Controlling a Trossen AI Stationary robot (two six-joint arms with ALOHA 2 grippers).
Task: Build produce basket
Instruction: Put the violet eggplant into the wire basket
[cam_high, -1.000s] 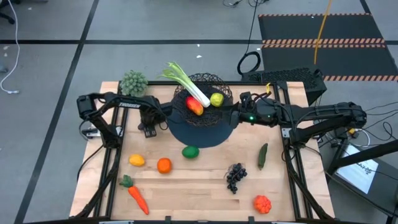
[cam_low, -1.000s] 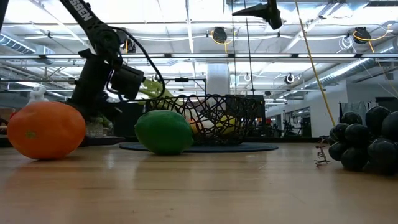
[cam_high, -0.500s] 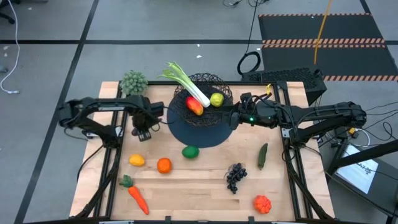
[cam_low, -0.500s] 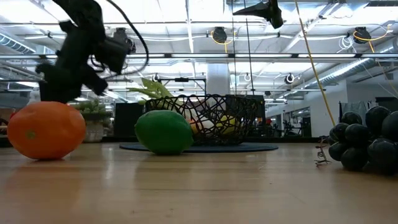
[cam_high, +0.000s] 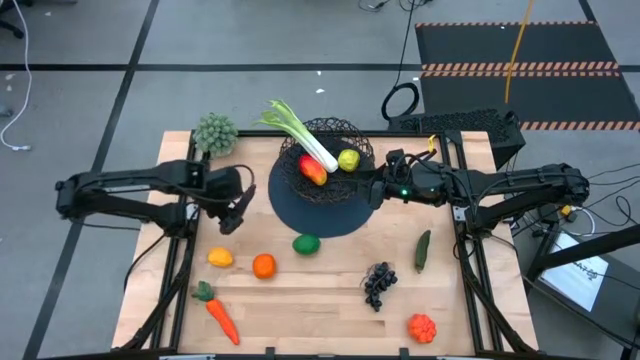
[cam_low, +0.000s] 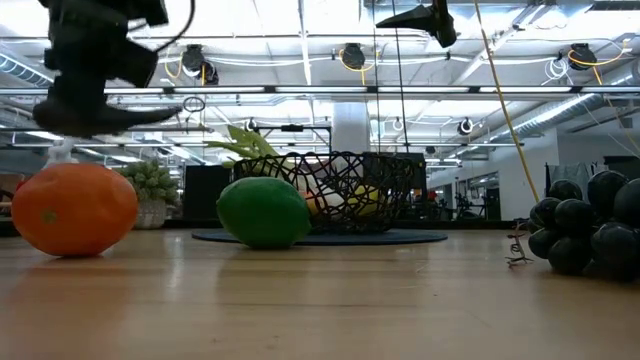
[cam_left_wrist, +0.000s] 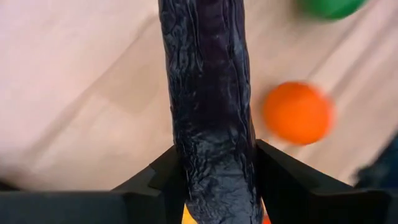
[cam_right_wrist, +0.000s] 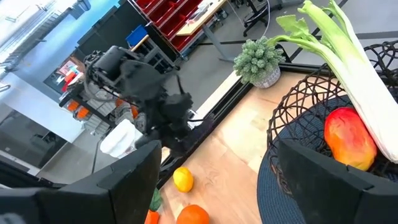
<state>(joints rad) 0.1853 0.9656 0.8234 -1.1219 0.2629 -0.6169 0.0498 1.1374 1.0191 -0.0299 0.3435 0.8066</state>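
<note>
The black wire basket (cam_high: 325, 152) stands on a dark round mat (cam_high: 320, 205) and holds a leek (cam_high: 305, 135), a mango (cam_high: 313, 170) and a yellow-green fruit (cam_high: 348, 159). My left gripper (cam_high: 235, 212) hangs above the table just left of the mat, shut on a long dark wrinkled thing (cam_left_wrist: 211, 93). A lime (cam_high: 306, 243), orange (cam_high: 263, 265), lemon (cam_high: 220, 257), carrot (cam_high: 218, 315), grapes (cam_high: 378, 283), cucumber (cam_high: 423, 250) and red tomato (cam_high: 421, 327) lie on the table. My right gripper (cam_high: 376, 188) hovers open over the mat's right side, next to the basket. My left gripper pinches the long dark thing between its two fingers (cam_left_wrist: 155, 180), on its two sides (cam_left_wrist: 214, 165). The thing lies across the fingers and sticks out on both sides of them. It is lifted clear of the table, beyond the orange (cam_left_wrist: 297, 113).
A fuzzy grey-green clump (cam_high: 215, 132) stands at the far left corner. Bare wood lies near the table's front edge between the carrot and the grapes. Black frame rails run along the table's left and right sides.
My left gripper has risen well above the table and moved a little toward the table's front, rolling and tipping its wrist, with the long dark thing still between its fingers. The arm's elbow has swung out past the table's left edge.
</note>
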